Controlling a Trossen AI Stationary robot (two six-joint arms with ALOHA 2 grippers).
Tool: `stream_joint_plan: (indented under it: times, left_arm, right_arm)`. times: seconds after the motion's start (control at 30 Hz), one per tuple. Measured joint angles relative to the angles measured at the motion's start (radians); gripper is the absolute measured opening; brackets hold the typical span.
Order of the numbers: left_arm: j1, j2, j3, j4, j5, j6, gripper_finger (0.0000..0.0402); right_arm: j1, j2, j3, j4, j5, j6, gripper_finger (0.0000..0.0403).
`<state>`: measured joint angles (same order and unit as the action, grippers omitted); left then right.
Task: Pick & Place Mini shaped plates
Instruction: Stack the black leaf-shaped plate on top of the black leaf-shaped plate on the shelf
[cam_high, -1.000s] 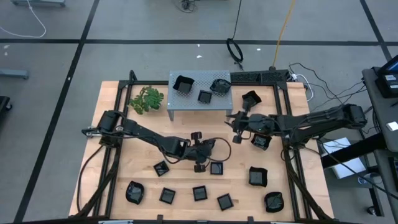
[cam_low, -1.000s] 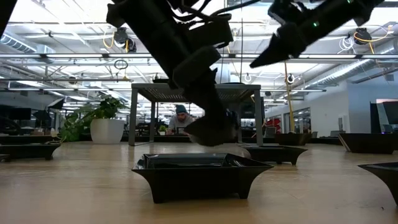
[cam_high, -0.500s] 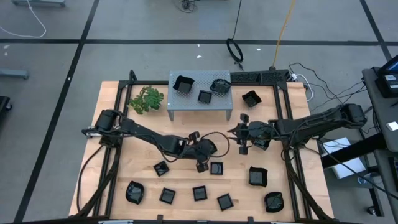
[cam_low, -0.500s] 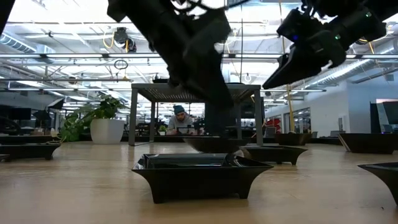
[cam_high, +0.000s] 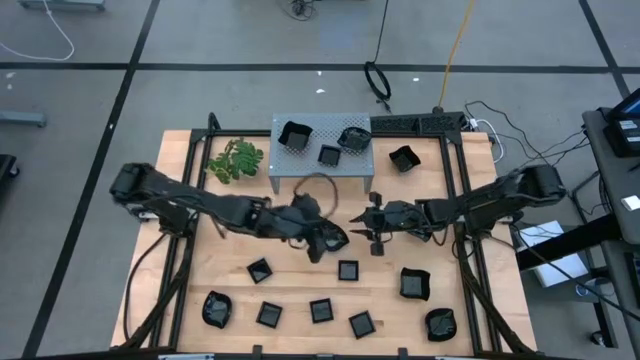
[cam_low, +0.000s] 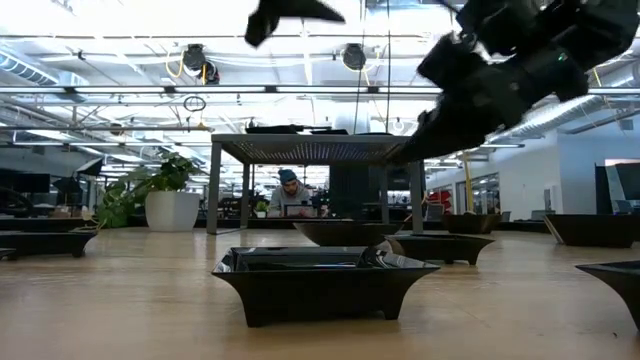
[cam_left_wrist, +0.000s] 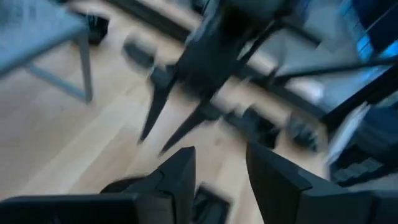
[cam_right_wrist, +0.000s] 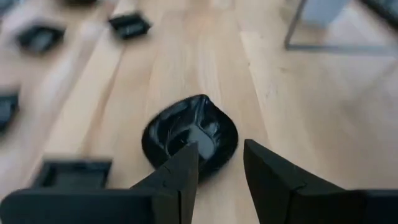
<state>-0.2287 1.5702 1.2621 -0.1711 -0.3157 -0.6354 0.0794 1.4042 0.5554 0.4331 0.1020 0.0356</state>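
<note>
Left tool (cam_left_wrist: 219, 152): lifted off the worktop (cam_high: 200, 270) near its middle; fingers part open with nothing between them.
Right tool (cam_right_wrist: 219, 146): low over the middle of the worktop, reaching in from the right side; fingers spread apart and empty, pointed at the rounded dish.
Rounded dish (cam_right_wrist: 189, 137): glossy black, lying flat on the bare wood between the two tools, just ahead of the right tool's fingertips and touching neither tool.
Stand (cam_high: 300, 165): grey perforated metal, at the back of the worktop, carrying three black dishes on top.
Back-right dish (cam_high: 404, 158): alone on the wood, to the right of the stand.
Front dishes (cam_high: 321, 310): spread in loose rows along the near edge, mostly flat squares, with larger rimmed ones at the left and right ends.
Nearest square dish (cam_low: 315, 280): close to the low camera, upright on its flared base, with the rounded dish behind it.
Potted plant (cam_high: 236, 160): green, standing left of the stand.
Room behind: a person sits at a desk, seen beneath the stand in the low view.
</note>
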Motion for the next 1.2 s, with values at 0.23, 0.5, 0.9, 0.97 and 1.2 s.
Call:
stream_joint_plan:
  times: [0.23, 0.5, 0.9, 0.97, 1.2]
  left_arm:
    - [-0.01, -0.115, 0.0, 0.021, 0.0, -0.037, 0.0145]
    - [-0.031, -0.146, 0.0, 0.016, 0.001, 0.001, 0.0145]
    - [-0.035, -0.141, 0.0, 0.008, 0.001, 0.013, 0.0145]
    - [-0.035, -0.141, 0.0, 0.008, 0.001, 0.013, 0.0145]
    - [-0.035, -0.141, 0.0, 0.007, 0.001, 0.036, 0.0145]
  right_arm:
    - [-0.027, 0.166, 0.0, 0.107, -0.001, 0.474, 0.0123]
    - [-0.027, 0.276, 0.006, 0.148, -0.01, 0.689, 0.0178]
    - [-0.024, 0.404, 0.028, 0.335, -0.048, 0.778, 0.0191]
    - [-0.017, 0.416, 0.034, 0.335, -0.039, 0.773, 0.0173]
    - [0.001, 0.415, 0.04, 0.328, -0.05, 0.752, 0.0062]
